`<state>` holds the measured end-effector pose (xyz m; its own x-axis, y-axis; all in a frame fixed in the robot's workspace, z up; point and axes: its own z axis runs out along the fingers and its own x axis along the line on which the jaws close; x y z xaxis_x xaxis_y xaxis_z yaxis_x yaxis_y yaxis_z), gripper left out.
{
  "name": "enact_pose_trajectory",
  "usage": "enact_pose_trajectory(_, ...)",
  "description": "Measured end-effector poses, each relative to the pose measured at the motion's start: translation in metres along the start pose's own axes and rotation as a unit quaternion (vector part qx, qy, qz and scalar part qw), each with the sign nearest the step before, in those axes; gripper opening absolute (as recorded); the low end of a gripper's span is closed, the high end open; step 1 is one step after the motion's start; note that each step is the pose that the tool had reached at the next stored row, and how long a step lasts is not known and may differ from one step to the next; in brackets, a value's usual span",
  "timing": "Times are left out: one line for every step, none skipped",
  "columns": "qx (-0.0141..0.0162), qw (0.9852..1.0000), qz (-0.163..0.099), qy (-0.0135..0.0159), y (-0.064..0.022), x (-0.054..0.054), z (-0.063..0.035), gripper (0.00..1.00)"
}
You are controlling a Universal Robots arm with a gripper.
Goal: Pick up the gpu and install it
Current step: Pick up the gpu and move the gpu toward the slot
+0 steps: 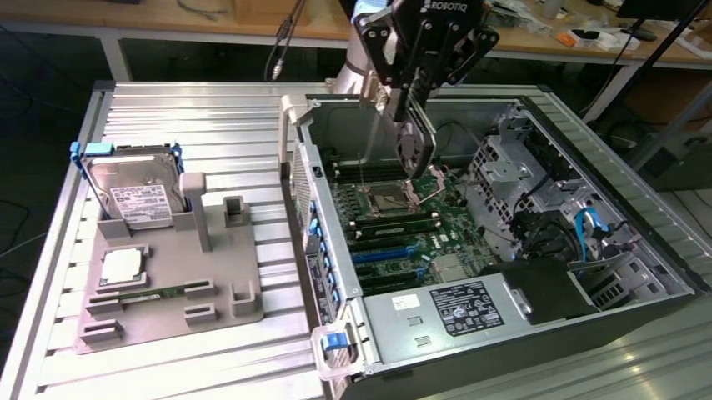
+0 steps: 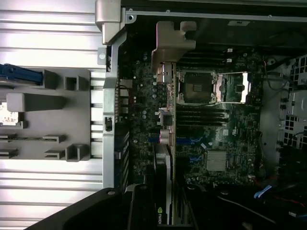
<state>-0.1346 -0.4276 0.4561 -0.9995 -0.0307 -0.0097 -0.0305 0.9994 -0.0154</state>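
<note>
1. Exterior view: the gripper (image 1: pixel 403 93) hangs over an open case (image 1: pixel 298 133), its fingers closed on the upper end of the gpu (image 1: pixel 409 146). The card hangs upright and edge-on as a narrow dark strip. Its lower end is inside the case, above the socket (image 1: pixel 389 200) on the motherboard (image 1: pixel 428 242), and it sits in no slot. The blue slots (image 1: pixel 384 254) lie nearer than the card. Well apart on the exterior view's left, a grey tray (image 1: pixel 167 317) carries a hard drive (image 1: pixel 136 198).
2. Wrist view: the camera looks down the length of the gpu (image 2: pixel 168 110), which is clamped between dark fingers (image 2: pixel 139 211). Its silver bracket (image 2: pixel 173 40) is at the end farthest from the gripper. The motherboard lies beneath, with the socket just beside the line of the card.
3. Judgement: the pick-up looks done and the install step is in hand, with the card carried over the board. Seating it calls for the connector edge to face the board in line with a blue slot, the bracket at the case's rear wall, and a straight, even press.
</note>
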Motion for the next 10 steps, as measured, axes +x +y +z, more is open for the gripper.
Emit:
enact_pose_trajectory(0.0,1.0,0.0,0.0,-0.0001,-0.004,0.0001,0.27)
enact_pose_trajectory(0.0,1.0,0.0,0.0,-0.0002,-0.007,0.0003,0.27)
enact_pose_trajectory(0.0,1.0,0.0,0.0,-0.0003,-0.01,0.0004,0.27)
enact_pose_trajectory(0.0,1.0,0.0,0.0,-0.0004,-0.014,0.0006,0.27)
enact_pose_trajectory(0.0,1.0,0.0,0.0,-0.0005,-0.017,0.0007,0.27)
enact_pose_trajectory(0.0,1.0,0.0,0.0,-0.0006,-0.02,0.0009,0.27)
enact_pose_trajectory(0.0,1.0,0.0,-0.0001,-0.0007,-0.023,0.0011,0.27)
enact_pose_trajectory(0.0,1.0,0.0,-0.0001,-0.0008,-0.027,0.0013,0.27)
enact_pose_trajectory(0.0,1.0,0.0,-0.0001,-0.0009,-0.031,0.0015,0.27)
enact_pose_trajectory(0.0,1.0,0.0,-0.0001,-0.001,-0.035,0.0017,0.27)
